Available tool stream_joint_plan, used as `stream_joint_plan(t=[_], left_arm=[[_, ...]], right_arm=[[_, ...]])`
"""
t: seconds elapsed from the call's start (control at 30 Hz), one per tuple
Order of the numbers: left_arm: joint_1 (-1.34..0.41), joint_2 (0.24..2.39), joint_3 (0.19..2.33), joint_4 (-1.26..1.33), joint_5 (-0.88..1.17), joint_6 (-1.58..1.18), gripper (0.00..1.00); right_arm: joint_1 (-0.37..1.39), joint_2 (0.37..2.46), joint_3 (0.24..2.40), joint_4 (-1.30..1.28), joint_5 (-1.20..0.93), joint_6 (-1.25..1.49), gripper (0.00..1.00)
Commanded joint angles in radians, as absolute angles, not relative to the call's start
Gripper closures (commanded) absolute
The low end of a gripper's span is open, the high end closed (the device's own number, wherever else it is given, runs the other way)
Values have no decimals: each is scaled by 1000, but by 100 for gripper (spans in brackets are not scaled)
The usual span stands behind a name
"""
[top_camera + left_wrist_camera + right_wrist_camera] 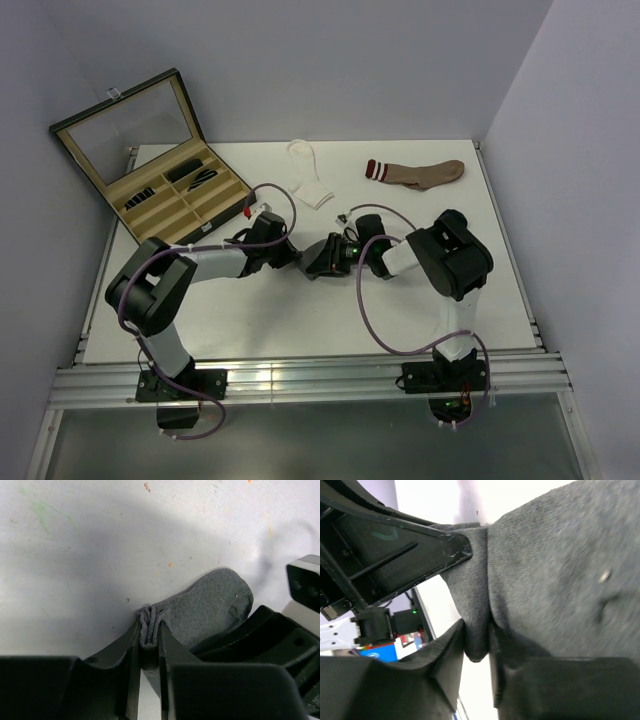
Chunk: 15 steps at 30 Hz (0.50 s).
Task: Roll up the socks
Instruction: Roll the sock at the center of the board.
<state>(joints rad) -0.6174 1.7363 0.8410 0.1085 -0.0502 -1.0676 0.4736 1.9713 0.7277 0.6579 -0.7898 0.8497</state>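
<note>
Sock under work: grey sock (pixel 210 605), dark charcoal, soft fuzzy knit with a faint speck of lint on the rounded toe end. Lying at the middle of the table (pixel 300 320), stretched between the two arms.

Left wrist view: toe end flat on the white surface, rounded outline, no visible pattern. Opposite end gathered into several tight upright pleats.

Left tool (pixel 150 632): jaws nearly together, pinching that pleated edge, folds of fabric packed between the fingers and poking out just above the tips.

Right tool (pixel 477 632): jaws narrowly apart, one hanging fold of the same sock filling the gap, fabric pressed against both fingers. Broad sheet of grey knit spreading up and to the right of the fold, creased where drawn in toward the jaws. Other arm's black finger visible upper left in this view, tip buried in the bunched cloth.

Overhead view: both tools meeting nose to nose over the dark bundle, shape of the sock largely hidden beneath them.

Elsewhere on the table: white sock (pixel 310 182) lying flat and bent at the heel, near the far edge. Tan sock (pixel 425 174) with a red-and-white striped cuff, flat, far right, well apart from the white one. Open case (pixel 130 125) with glass lid at the far left corner, dark items in its compartments, too small to identify.
</note>
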Motion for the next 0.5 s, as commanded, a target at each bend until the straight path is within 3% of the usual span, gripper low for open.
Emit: stream_joint_plan(t=[0.0,0.2,0.47], left_arm=[[-630,1753,876,45,-72,-1022,100],[-637,1732,890,9,-110,-996,100],[-641,1717,890,3,-129,-977,100]], right_arm=[[472,1898,742,464,-687,723,62],[485,1741,755,296,-568,617,52],[482,1663,845,97,-342,509,56]])
